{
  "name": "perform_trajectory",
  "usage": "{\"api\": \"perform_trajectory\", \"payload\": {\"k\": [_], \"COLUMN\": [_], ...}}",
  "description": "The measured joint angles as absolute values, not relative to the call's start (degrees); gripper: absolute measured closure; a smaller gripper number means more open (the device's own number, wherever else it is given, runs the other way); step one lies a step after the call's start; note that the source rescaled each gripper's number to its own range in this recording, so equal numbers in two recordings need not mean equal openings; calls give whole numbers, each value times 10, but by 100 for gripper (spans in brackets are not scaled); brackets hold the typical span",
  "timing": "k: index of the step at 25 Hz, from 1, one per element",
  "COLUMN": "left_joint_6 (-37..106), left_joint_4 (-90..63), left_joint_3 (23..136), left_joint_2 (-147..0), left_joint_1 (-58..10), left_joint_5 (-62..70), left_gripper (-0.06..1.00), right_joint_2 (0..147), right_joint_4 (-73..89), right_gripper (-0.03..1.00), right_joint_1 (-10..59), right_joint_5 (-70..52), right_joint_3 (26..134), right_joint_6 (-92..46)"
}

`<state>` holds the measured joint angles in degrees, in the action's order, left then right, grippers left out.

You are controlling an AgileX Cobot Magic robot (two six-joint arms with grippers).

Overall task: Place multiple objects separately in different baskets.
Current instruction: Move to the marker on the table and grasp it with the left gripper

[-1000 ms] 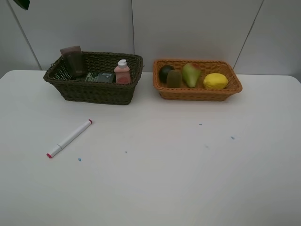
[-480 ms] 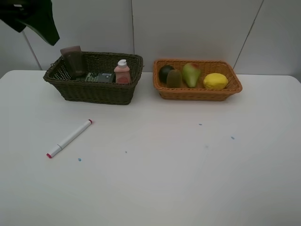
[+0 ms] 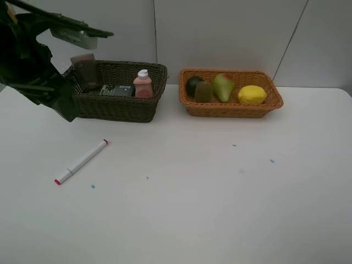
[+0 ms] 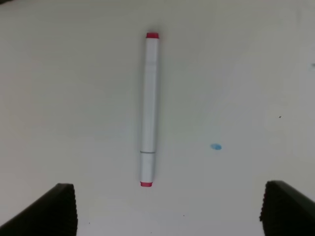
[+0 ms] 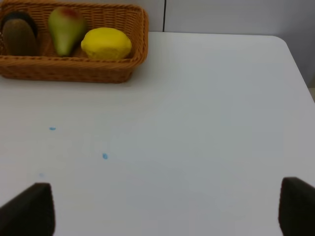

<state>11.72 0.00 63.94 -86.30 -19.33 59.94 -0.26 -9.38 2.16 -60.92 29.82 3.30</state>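
Nearly sorted: only the marker (image 3: 81, 161) left out on the table (image 3: 220, 209).
Lying flat on bare tabletop toward the front-left, well short of both baskets, red tips at each end. Framed lengthwise between wide-open, empty jaws of the left gripper (image 4: 167, 209) in its wrist view; not yet touched. Left arm (image 3: 33, 66) looming over the far-left corner in the high view. Right gripper (image 5: 167, 209) spread open too, holding nothing, over bare table on the right side. Farther back, along the far edge: dark basket (image 3: 115, 107) with mauve cup (image 3: 86, 70), green box (image 3: 116, 91), pink bottle (image 3: 143, 84); orange basket (image 3: 231, 109) with mangosteen (image 3: 193, 84), kiwi (image 3: 204, 92), pear (image 3: 223, 87), lemon (image 3: 252, 94). Probably remaining: pick up marker, drop in dark basket.
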Motion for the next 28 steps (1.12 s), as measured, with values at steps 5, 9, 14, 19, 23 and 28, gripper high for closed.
{"api": "perform_trajectory", "payload": {"k": [5, 9, 14, 19, 23, 28], "left_joint_6": [117, 118, 118, 119, 131, 134], "left_joint_4": [0, 0, 14, 28, 30, 26], "left_joint_3": [587, 554, 538, 537, 536, 536], "left_joint_2": [-863, -865, -878, -915, -942, -971], "left_joint_1": [-193, -193, -193, -183, -173, -170], "left_joint_5": [556, 512, 482, 469, 449, 425], "left_gripper": [-6, -6, -6, -6, -6, -6], "right_joint_2": [-3, -3, -3, -3, -3, -3], "right_joint_4": [-94, -94, -94, -94, -94, -94], "right_gripper": [-3, -3, -3, -3, -3, -3], "right_joint_1": [22, 22, 22, 22, 22, 22], "right_joint_5": [-609, -609, -609, -609, -609, -609], "right_joint_3": [298, 298, 298, 298, 298, 298], "right_joint_6": [33, 33, 33, 33, 33, 33]}}
